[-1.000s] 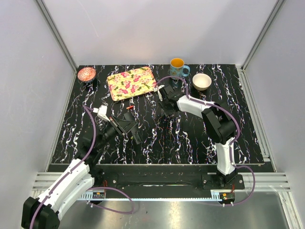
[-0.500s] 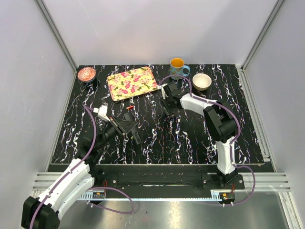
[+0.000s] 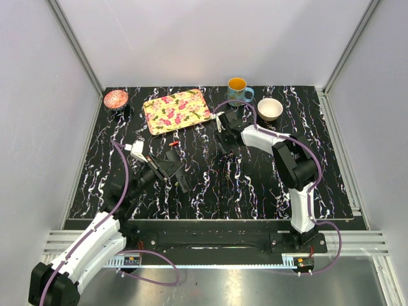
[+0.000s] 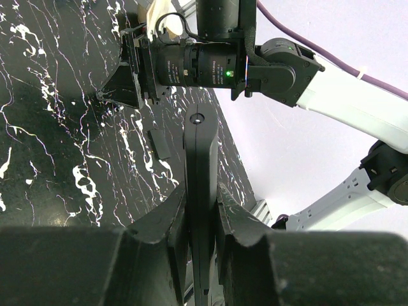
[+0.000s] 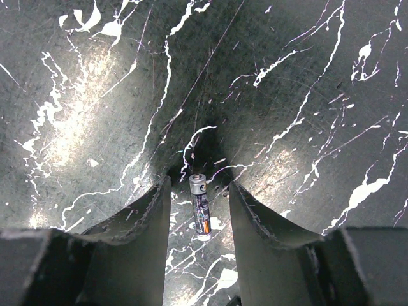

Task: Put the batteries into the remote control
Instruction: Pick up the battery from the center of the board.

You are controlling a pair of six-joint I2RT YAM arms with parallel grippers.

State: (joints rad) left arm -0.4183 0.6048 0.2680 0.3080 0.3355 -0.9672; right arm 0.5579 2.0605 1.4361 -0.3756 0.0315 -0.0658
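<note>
My left gripper (image 4: pixel 201 191) is shut on the remote control (image 4: pixel 201 143), a slim black bar seen edge-on and held above the table; in the top view this gripper (image 3: pixel 169 169) is left of centre. My right gripper (image 5: pixel 199 183) is open and points down at the black marbled table. One battery (image 5: pixel 201 210), dark with an orange band and a silver end, lies flat between its fingers, touching neither. In the top view the right gripper (image 3: pixel 224 140) is near the table's middle back. A small red item (image 3: pixel 172 144), possibly a battery, lies near the left gripper.
A floral tray (image 3: pixel 176 110), an orange-filled mug (image 3: pixel 238 89), a white bowl (image 3: pixel 269 109) and a pink bowl (image 3: pixel 116 99) stand along the back. A small flat black piece (image 4: pixel 159 143) lies on the table between the arms. The right wrist (image 4: pixel 210 60) hangs close ahead of the remote.
My right gripper has shifted a little toward the far side of the table and then stayed still. The left arm and the remote have not moved.
</note>
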